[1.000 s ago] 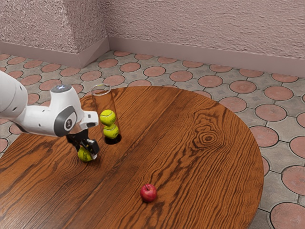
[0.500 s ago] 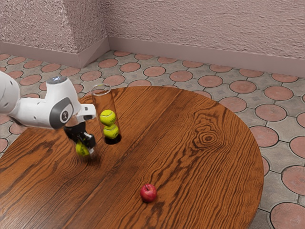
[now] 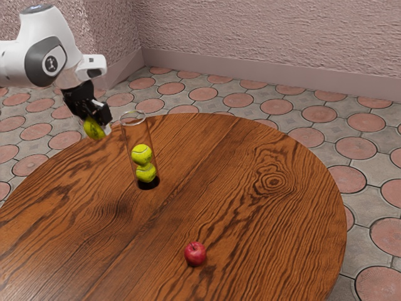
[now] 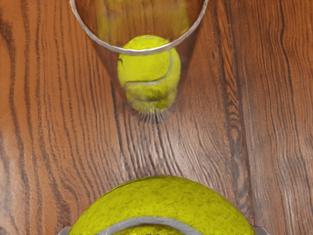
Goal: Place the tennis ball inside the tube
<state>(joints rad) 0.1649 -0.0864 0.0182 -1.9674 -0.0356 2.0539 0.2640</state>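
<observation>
Pink wall point(image 3: 263, 37) — perhaps stucco — patterned floor point(image 3: 357, 148)

The claw point(image 3: 98, 126) has lifted the tennis ball point(image 3: 93, 130) off the table point(image 3: 232, 188), up near the tube's rim point(image 3: 133, 124).

This looks like a patio or rustic room, with rough pinkish plaster walls point(image 3: 263, 37), round reddish tiles point(image 3: 319, 114) in grey paving point(image 3: 341, 129) and a round brown wooden table point(image 3: 257, 232).

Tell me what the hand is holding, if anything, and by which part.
The hand is holding a tennis ball, gripped by two opposite sides of its round surface.
</observation>
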